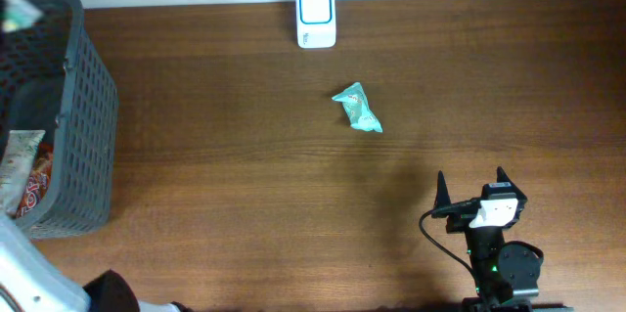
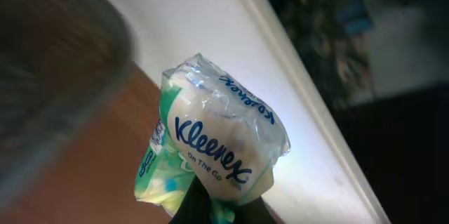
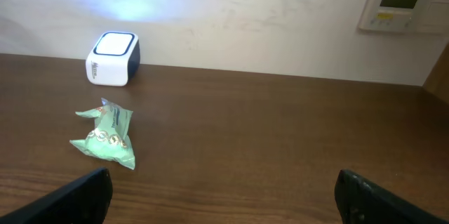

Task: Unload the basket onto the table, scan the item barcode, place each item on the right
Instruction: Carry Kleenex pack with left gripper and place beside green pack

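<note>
Though half-hidden, left claw [image 2: 210,208] seemingly clamped on one Kleenex pack [image 2: 217,147]; right claw [image 1: 470,183] wide, empty; one scanner [image 1: 315,17].

Overhead: soft, even light is falling on the table [image 1: 245,204], shadows faint. Right wrist: bluish glare is glowing on the wall [image 3: 133,3] above the scanner [image 3: 112,57]. Left wrist: basket [image 2: 42,76] is blurring heavily; wrapper of tissue pack [image 2: 217,140] is glinting, sharp.
</note>
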Robot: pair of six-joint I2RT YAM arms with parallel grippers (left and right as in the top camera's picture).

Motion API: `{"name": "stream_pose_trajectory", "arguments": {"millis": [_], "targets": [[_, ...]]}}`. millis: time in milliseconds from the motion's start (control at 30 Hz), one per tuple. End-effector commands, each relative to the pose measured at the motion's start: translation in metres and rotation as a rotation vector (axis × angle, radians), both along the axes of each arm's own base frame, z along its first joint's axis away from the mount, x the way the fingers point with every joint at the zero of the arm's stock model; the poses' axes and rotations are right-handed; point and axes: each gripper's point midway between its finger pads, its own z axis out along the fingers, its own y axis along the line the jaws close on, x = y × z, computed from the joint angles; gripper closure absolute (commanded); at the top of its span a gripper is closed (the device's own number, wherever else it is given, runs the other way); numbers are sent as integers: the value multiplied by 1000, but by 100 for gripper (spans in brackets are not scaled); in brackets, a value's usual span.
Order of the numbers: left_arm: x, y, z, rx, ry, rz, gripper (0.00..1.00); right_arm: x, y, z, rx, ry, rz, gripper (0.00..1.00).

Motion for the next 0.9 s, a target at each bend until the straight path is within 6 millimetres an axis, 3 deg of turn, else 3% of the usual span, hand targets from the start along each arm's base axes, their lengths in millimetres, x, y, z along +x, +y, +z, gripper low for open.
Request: {"name": "stream_pose_trajectory", "arguments": {"millis": [0, 133, 267, 467, 533, 667, 867], "targets": [[13, -93, -1, -65, 13, -248, 100, 0, 0, -4, -7, 6, 2, 1], [25, -160, -27, -17, 109, -350, 100, 0, 0, -4, -7, 6, 2, 1], [35, -207, -65, 100, 228, -362, 100, 0, 0, -4, -7, 6, 2, 1], [49, -288, -148, 328, 425, -416, 100, 0, 0, -4, -7, 6, 2, 1], [54, -328, -191, 363, 503, -477, 100, 0, 0, -4, -7, 6, 1, 1], [56, -369, -257, 363, 635, -502, 100, 0, 0, -4, -7, 6, 2, 1], [50, -402, -350, 383, 821, -497, 100, 0, 0, -4, -7, 6, 1, 1]]}}
